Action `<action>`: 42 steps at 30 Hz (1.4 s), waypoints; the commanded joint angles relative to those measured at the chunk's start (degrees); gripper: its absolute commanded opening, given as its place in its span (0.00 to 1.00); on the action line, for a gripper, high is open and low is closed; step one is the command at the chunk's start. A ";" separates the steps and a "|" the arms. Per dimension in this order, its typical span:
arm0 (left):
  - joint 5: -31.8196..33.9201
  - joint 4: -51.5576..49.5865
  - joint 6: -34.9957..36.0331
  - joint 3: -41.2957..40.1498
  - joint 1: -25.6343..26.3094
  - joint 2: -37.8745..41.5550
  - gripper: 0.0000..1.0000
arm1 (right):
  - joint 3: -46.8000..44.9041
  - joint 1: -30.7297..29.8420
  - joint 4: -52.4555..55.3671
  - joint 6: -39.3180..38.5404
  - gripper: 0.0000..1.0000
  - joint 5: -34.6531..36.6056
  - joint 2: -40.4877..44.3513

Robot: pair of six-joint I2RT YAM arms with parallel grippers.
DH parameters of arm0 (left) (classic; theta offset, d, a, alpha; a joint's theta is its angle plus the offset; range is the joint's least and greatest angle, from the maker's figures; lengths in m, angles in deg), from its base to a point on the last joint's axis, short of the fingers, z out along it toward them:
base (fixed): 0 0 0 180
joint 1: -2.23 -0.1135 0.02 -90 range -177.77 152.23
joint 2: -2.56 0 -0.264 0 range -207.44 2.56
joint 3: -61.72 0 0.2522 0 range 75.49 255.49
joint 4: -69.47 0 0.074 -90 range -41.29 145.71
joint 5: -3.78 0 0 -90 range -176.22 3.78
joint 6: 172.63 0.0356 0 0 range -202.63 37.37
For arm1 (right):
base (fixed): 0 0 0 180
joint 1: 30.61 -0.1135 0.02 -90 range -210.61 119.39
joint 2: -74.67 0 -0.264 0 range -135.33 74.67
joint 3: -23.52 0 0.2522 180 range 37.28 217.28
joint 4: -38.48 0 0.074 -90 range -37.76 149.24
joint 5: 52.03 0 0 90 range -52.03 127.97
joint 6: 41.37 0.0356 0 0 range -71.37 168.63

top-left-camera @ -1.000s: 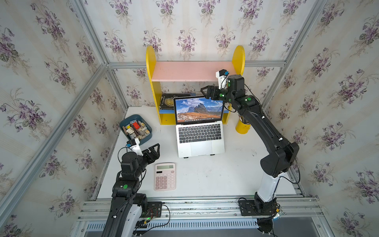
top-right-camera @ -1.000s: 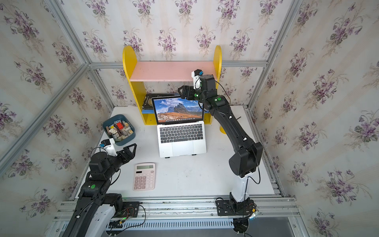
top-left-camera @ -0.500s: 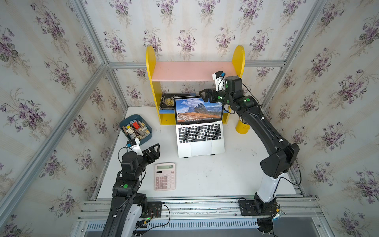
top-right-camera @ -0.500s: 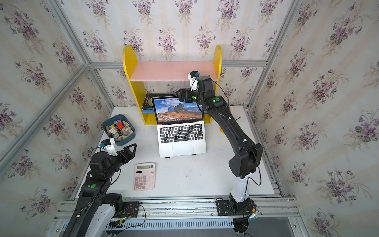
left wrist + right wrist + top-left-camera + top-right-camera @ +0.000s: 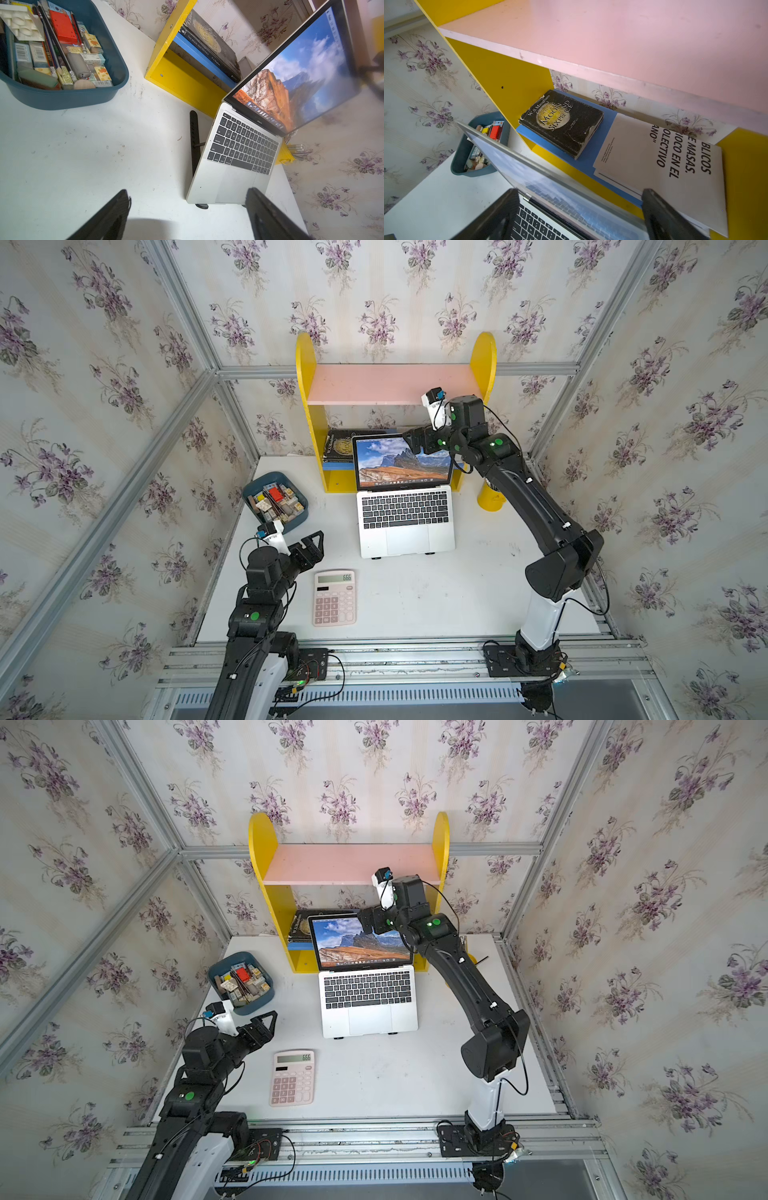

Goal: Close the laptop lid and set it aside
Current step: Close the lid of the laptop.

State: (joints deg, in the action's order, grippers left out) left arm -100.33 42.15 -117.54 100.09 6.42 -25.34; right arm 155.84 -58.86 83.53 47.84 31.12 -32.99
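Observation:
The silver laptop [image 5: 405,516] stands open on the white table [image 5: 457,593] in front of the shelf, raised on a black stand [image 5: 194,141]. Its lid [image 5: 401,462] is upright and shows a mountain picture. My right gripper [image 5: 410,439] hovers open at the lid's top right corner. In the right wrist view, the lid [image 5: 529,172] runs between the gripper's [image 5: 580,193] two fingers: one on the screen side, one behind. My left gripper [image 5: 313,541] waits open and empty over the table, left of the laptop [image 5: 239,145].
A yellow shelf with a pink board [image 5: 395,385] stands right behind the lid, holding a black book [image 5: 560,122] and a white book [image 5: 664,158]. A blue bin [image 5: 274,502] of small items sits at the left, a pink calculator [image 5: 334,597] in front, and a yellow cup [image 5: 490,499] to the right.
My right gripper has moved left and down onto the lid's top edge, and its jaws have spread slightly wider. The left arm and the laptop have not moved.

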 commanded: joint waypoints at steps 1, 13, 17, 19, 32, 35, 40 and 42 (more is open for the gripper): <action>0.31 0.47 0.64 -0.10 0.01 0.15 0.90 | -0.39 0.04 6.43 -3.99 0.96 1.48 -0.58; 0.57 0.21 0.90 -0.05 0.03 0.26 0.90 | -4.84 -0.14 2.23 -23.51 1.00 -3.63 2.69; 0.66 0.29 0.88 -0.17 0.00 0.06 0.90 | -6.06 -0.14 1.04 -29.97 1.00 -4.75 3.20; 0.66 0.37 0.95 -0.17 0.02 -0.03 0.90 | -6.13 -0.14 1.08 -33.01 1.00 -4.69 2.95; 0.84 0.38 1.00 -0.25 -0.05 -0.14 0.90 | -7.56 -0.14 3.69 -42.90 1.00 -9.17 2.46; 0.79 0.41 1.03 -0.25 0.00 -0.14 0.90 | -9.11 -0.14 3.87 -43.62 1.00 -10.30 3.71; 0.75 0.37 0.99 -0.25 0.01 -0.14 0.90 | -12.32 -0.69 3.01 -43.84 1.00 -9.93 6.72; 0.75 0.37 0.99 -0.21 -0.04 -0.04 0.90 | -14.21 -1.11 2.44 -44.06 1.00 -9.47 8.04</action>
State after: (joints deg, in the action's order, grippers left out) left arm -99.72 42.15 -117.20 99.95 6.42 -25.53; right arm 143.23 -59.43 81.94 3.62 23.40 -25.95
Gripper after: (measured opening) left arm 0.898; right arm 0.996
